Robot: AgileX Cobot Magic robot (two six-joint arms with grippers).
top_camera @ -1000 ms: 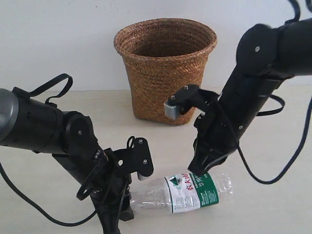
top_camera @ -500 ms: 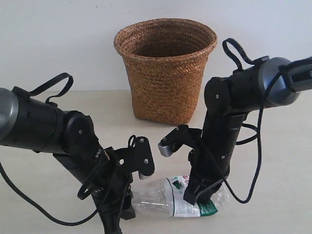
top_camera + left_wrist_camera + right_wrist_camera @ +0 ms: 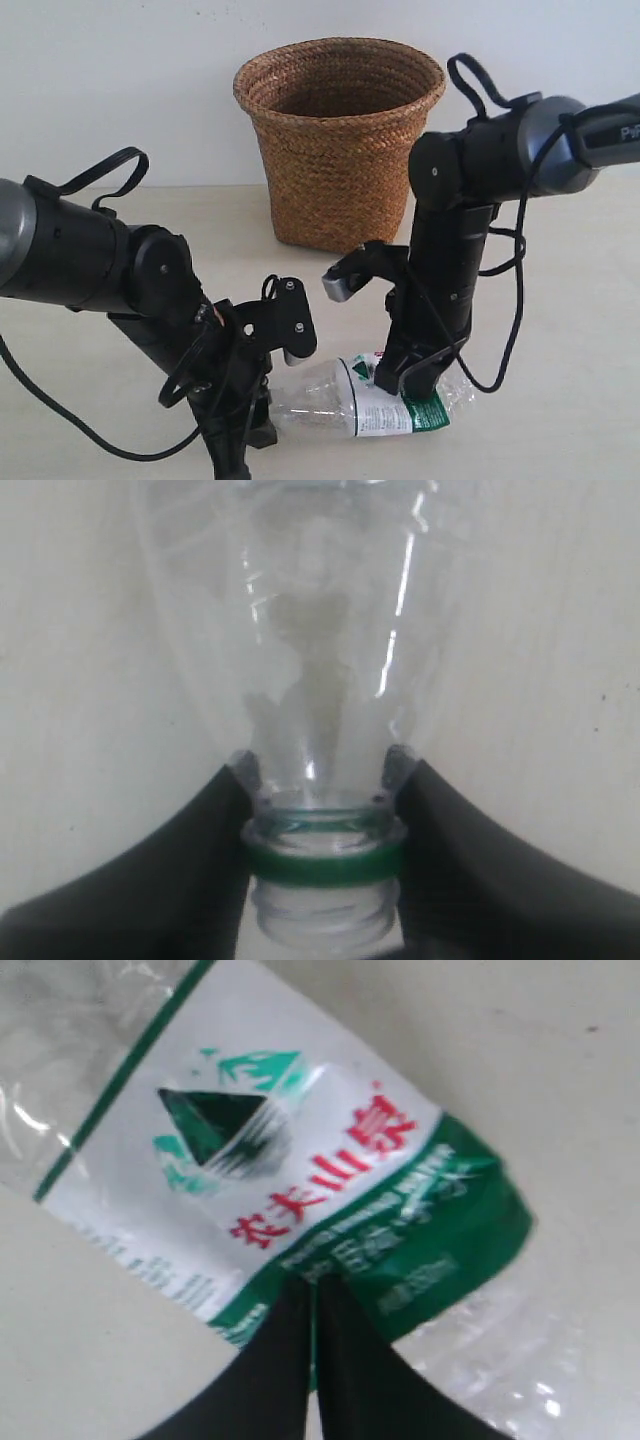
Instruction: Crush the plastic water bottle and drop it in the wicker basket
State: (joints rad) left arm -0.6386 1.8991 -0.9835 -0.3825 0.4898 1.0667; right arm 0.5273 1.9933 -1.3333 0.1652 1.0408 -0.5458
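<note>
The plastic water bottle (image 3: 375,408) lies on its side on the table, in front of the wicker basket (image 3: 340,150). My left gripper (image 3: 262,425) is shut on the bottle's neck. In the left wrist view its black fingers (image 3: 215,820) clamp the plastic water bottle (image 3: 320,680) just above the green ring. My right gripper (image 3: 400,377) is shut and points straight down, its tips pressed onto the green-and-white label. The right wrist view shows the right gripper (image 3: 312,1285) with both fingers together against the creased label of the plastic water bottle (image 3: 300,1180).
The basket stands upright at the back against a white wall, its mouth open upward. Both arms and their looping cables crowd the front of the beige table (image 3: 570,320). A grey block on the right wrist (image 3: 340,285) juts toward the basket's base.
The right arm has swung down, from a tilted reach to nearly upright, driving its shut tips onto the label. The bottle's label end looks flatter. The left arm has held still.
</note>
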